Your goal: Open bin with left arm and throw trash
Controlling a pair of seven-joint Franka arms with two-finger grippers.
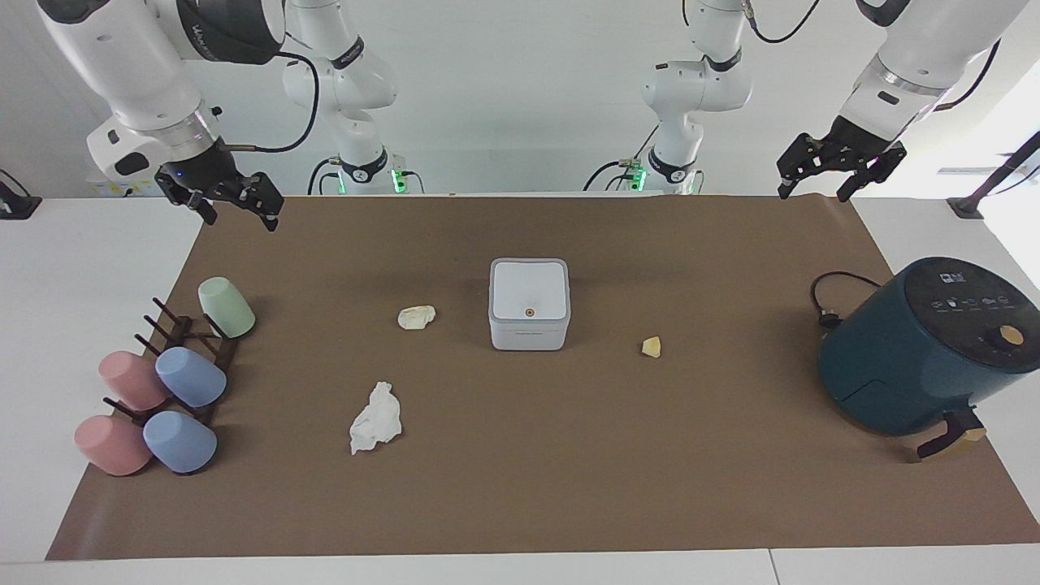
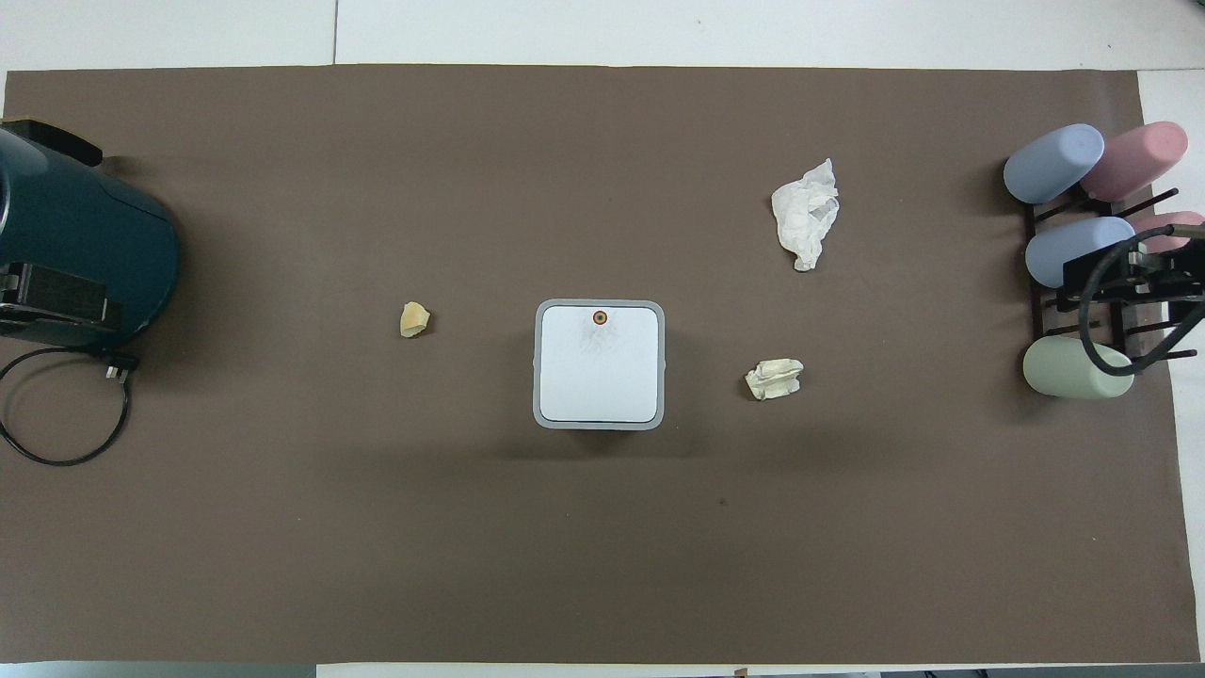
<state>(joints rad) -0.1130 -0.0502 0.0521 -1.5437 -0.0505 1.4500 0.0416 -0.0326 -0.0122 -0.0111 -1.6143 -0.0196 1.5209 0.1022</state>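
The white bin (image 1: 529,304), lid shut, sits mid-mat. A tissue wad (image 1: 376,418), cream paper wad (image 1: 416,317) and yellow lump (image 1: 652,347) lie around it, all apart from it. Left gripper (image 1: 816,184) and right gripper (image 1: 241,214) hang with jaws spread, holding nothing, over the bench's left and right ends. The overhead view cuts off the teal appliance (image 2: 80,250) and hides part of the cup rack (image 2: 1083,273).

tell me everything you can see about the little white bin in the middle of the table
The bin is a small white cube-like box with rounded corners, and it looks like smooth plastic. A pale grey rim frames its flat white lid, which is shut. A tiny orange dot sits on the lid near the edge farthest from the robots. It stands upright and square on the brown mat, about mid-table. Nothing touches it; the scraps lie apart from it, and both grippers are up over the table's left and right ends.
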